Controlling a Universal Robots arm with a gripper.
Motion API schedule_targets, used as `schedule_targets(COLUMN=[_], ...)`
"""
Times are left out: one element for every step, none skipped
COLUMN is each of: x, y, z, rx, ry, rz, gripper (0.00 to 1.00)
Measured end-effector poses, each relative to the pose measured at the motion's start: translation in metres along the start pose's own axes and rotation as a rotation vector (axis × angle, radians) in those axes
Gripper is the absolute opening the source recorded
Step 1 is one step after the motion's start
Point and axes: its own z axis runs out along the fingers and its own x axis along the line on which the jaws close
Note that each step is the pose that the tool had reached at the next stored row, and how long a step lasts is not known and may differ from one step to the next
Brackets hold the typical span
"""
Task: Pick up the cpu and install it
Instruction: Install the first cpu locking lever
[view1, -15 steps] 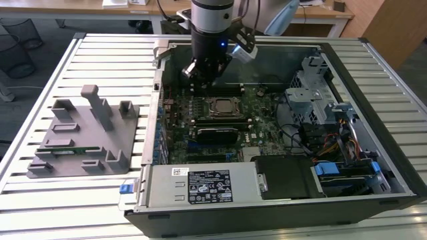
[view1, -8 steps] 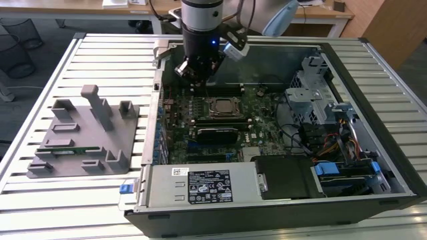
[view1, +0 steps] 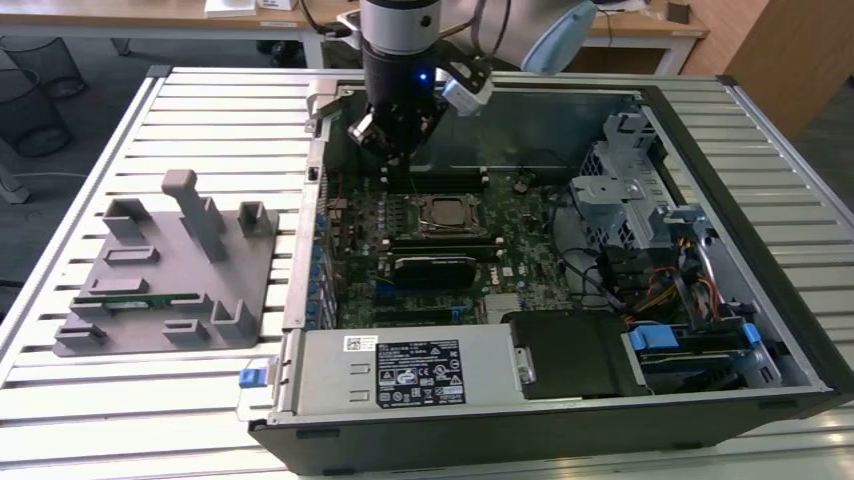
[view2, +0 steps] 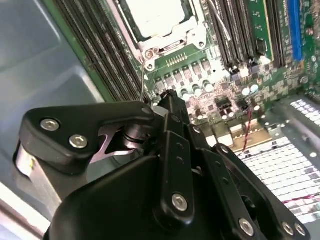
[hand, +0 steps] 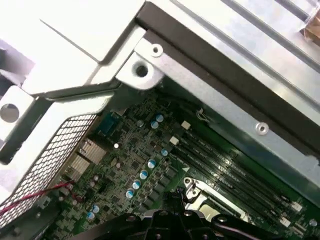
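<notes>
Cpu (view1: 442, 212): sitting in socket (view1: 442, 213).
My claw (view1: 388, 137): hovering beside it, looking pinched narrow, holding nothing.
Care: I am staying clear of memory slots (view1: 447, 178).

1 open computer case (view1: 694, 400) lies on 1 slatted desk (view1: 214, 110). Inside it sit 1 motherboard (view1: 534, 225), 1 cpu (view1: 441, 212) in its socket, and 1 power supply (view1: 400, 372). Beside the case stands 1 grey fixture tray (view1: 160, 290), holding 1 green memory stick (view1: 140, 298). 1 claw (view1: 390, 135) hangs over the board.
</notes>
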Motion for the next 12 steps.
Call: schedule_targets(x=[0.0, 0.0, 0.0, 0.0, 0.0, 0.0, 0.0, 0.0, 0.0, 0.0, 0.0, 0.0], y=[0.0, 0.0, 0.0, 0.0, 0.0, 0.0, 0.0, 0.0, 0.0, 0.0001, 0.0001, 0.0002], z=[0.0003, 0.0006, 0.0008, 0.0012, 0.0014, 0.0016, 0.0018, 0.002, 0.0021, 0.0022, 0.0023, 0.0024], rx=[0.0001, 0.0001, 0.0001, 0.0001, 0.0002, 0.0002, 0.0003, 0.0004, 0.0005, 0.0005, 0.0007, 0.0009], ry=[0.0001, 0.0002, 0.0002, 0.0002, 0.0003, 0.0005, 0.0005, 0.0006, 0.0005, 0.0004, 0.0002, 0.0], rz=[0.018, 0.038, 0.054, 0.074, 0.092, 0.11, 0.127, 0.144, 0.161, 0.178, 0.196, 0.21], gripper=[0.11, 0.11, 0.11, 0.11, 0.11, 0.11, 0.11, 0.11, 0.11, 0.11, 0.11, 0.11])
